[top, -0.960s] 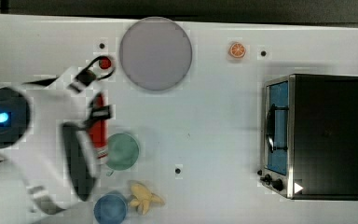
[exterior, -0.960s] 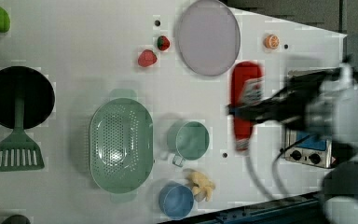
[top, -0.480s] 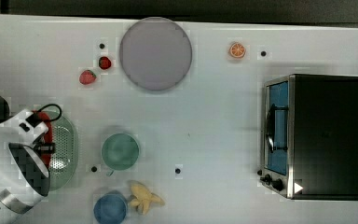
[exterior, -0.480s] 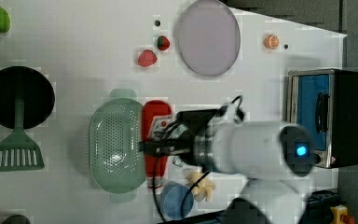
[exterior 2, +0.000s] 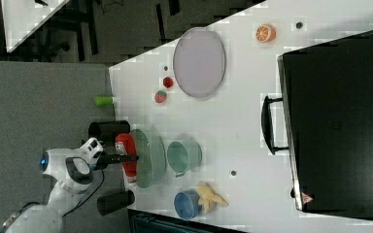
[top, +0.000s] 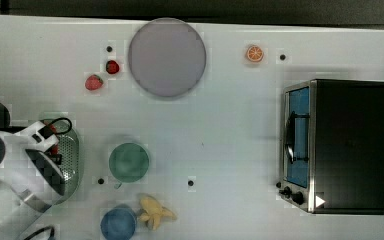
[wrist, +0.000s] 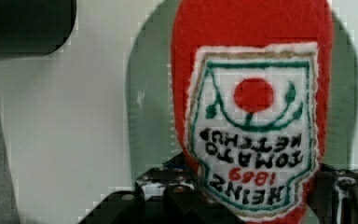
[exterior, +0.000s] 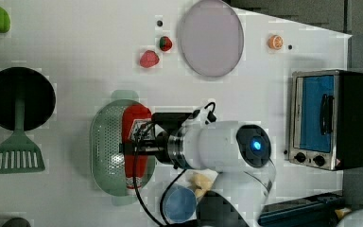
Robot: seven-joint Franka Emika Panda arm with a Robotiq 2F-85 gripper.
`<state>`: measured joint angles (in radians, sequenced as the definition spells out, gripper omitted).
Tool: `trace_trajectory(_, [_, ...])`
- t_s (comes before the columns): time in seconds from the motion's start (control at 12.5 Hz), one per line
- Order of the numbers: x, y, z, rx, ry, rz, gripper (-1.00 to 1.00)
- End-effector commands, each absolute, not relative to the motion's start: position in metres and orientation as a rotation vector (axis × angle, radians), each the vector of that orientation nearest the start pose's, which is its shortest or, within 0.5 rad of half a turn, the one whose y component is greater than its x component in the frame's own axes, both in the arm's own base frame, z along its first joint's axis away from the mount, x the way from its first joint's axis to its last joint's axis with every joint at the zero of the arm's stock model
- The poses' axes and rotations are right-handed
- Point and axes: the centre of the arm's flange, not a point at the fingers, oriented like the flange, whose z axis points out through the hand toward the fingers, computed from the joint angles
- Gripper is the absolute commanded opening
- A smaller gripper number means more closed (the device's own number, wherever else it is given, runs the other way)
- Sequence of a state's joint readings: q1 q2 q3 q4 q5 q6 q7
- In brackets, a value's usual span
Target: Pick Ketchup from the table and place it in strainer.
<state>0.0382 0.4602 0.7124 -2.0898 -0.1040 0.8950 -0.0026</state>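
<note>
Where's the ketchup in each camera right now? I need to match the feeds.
Top view: ketchup, a red sliver beside the arm, over the strainer.
Left view: centre-left, over the strainer.
Right view: lower left, at the strainer's rim.
Wrist view: label fills the centre.
Shared landmark: strainer.

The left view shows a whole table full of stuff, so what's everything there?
Ketchup bottle: one, red, over the strainer, at the gripper.
Strainer: one, mint green, the left view's lower left.
Strawberries: two, red, beside the plate.
Plate: one, grey, top.
Orange slice: one, top right.
Toaster oven: one, black, right.
Spatula: one, green, on a black pan.
Cup: one, blue, bottom.
Banana: one, yellow, bottom.
Gripper: one, black.
</note>
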Motion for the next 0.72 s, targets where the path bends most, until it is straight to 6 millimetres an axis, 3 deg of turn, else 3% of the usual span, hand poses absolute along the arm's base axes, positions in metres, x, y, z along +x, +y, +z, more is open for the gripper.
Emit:
trace_trajectory(0.08, [0.454,0.384,0.243,-2.938,0.101,0.151,0.72])
trace_trajectory(0.16, [0.461,0.386,0.252,-2.91,0.115,0.099,0.95])
trace_trajectory(0.32, [0.47,0.385,0.278,-2.897,0.211,0.044,1.0])
trace_trajectory(0.48, [0.483,0.375,0.32,-2.899,0.367,-0.029,1.0])
trace_trajectory(0.72, [0.503,0.33,0.386,-2.964,0.491,-0.138,1.0])
